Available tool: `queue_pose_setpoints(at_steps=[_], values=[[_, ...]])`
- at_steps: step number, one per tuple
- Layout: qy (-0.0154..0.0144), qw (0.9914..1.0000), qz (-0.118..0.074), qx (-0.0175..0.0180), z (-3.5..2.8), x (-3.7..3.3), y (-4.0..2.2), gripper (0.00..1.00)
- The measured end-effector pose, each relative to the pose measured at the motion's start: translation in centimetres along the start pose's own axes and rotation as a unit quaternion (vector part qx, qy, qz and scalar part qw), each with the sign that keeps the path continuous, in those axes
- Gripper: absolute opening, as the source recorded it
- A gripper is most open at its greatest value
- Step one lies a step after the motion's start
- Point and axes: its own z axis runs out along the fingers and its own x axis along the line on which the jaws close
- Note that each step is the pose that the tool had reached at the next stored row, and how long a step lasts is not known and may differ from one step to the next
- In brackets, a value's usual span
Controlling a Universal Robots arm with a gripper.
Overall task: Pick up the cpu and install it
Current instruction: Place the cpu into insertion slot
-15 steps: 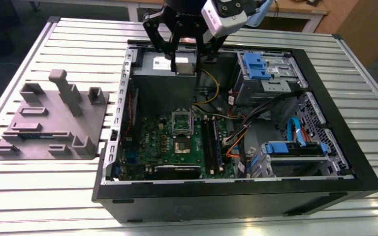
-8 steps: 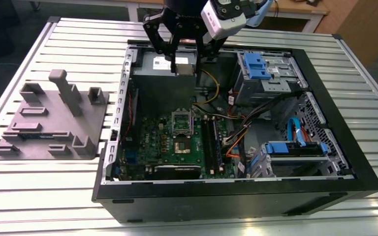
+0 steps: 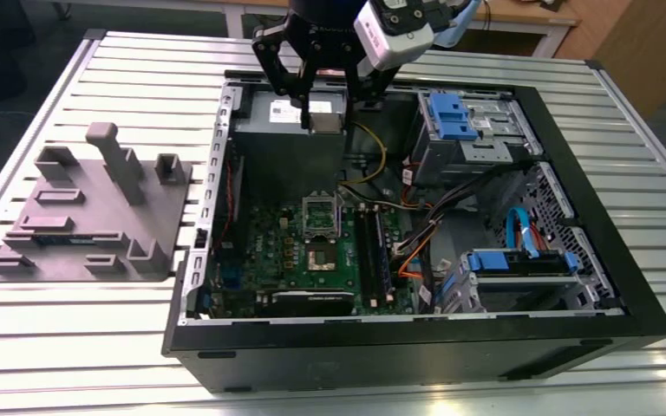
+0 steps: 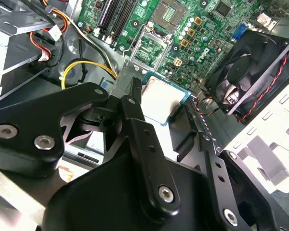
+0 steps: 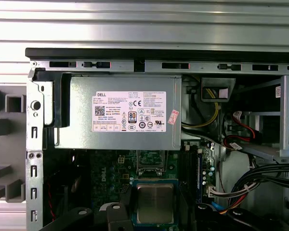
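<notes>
Fingers [image 4: 137,125] of the gripper [image 3: 323,120] are closed narrowly on the cpu [image 4: 161,98], which is gripped by its edges and held flat in the air near the power supply [image 5: 118,113], over the open computer case [image 3: 426,342]. The socket [image 3: 320,254] on the green motherboard [image 3: 270,251] lies uncovered, well apart. The chip is best kept level, squared to the socket, and lowered without sliding.

An open black case [image 3: 426,351] lies on a slatted metal table [image 3: 67,347], with a grey fixture [image 3: 79,217] beside it at the exterior view's left. Inside are a green motherboard [image 3: 257,251], a grey power supply [image 5: 125,110], a black fan [image 4: 250,72] and blue drive brackets [image 3: 454,117].
</notes>
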Motion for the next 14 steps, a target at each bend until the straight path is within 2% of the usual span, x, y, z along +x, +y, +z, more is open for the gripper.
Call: queue_pose_setpoints(at_steps=[9, 14], values=[[0.0, 1.0, 0.0, 0.0002, 0.61, 0.01, -0.15, 0.47], [0.0, 1.0, 0.0, 0.0006, 0.74, 0.0, -1.04, 0.47]])
